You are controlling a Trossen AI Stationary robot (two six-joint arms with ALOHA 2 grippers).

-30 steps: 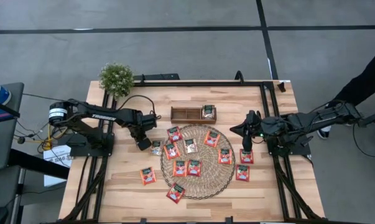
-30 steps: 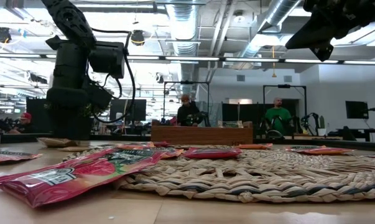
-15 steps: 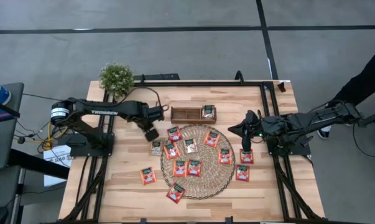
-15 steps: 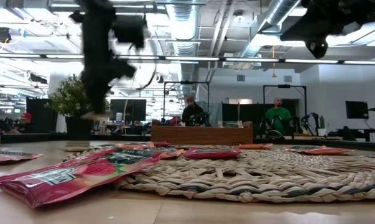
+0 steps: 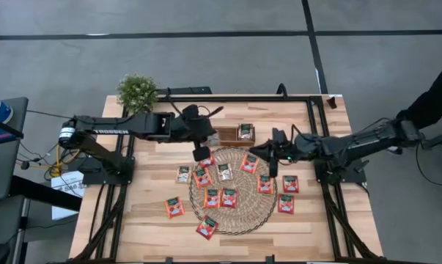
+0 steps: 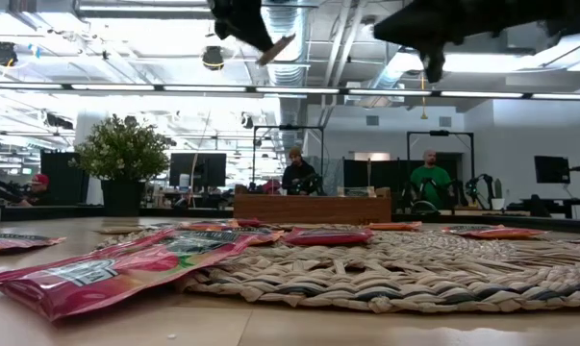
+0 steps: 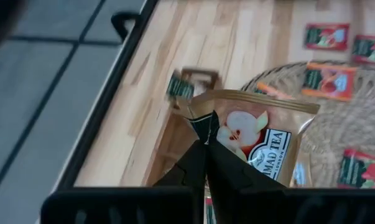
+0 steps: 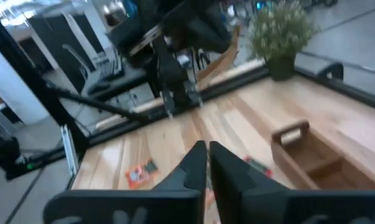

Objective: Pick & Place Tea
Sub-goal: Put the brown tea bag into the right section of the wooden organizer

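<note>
The left gripper (image 5: 204,137), pinching a pale sachet (image 7: 255,134), has swung from beside the mat's left edge to the tray (image 5: 224,136), while the right gripper (image 5: 270,165) moved inward over the mat (image 5: 239,220).

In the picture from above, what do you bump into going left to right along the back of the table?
Potted plant → left gripper pinching a pale tea sachet → wooden tray → right gripper.

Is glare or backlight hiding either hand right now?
Low view: ceiling lights backlight the left hand and right hand into dark silhouettes. Left wrist view: the held sachet is evenly lit. High view: no glare on the table.
</note>
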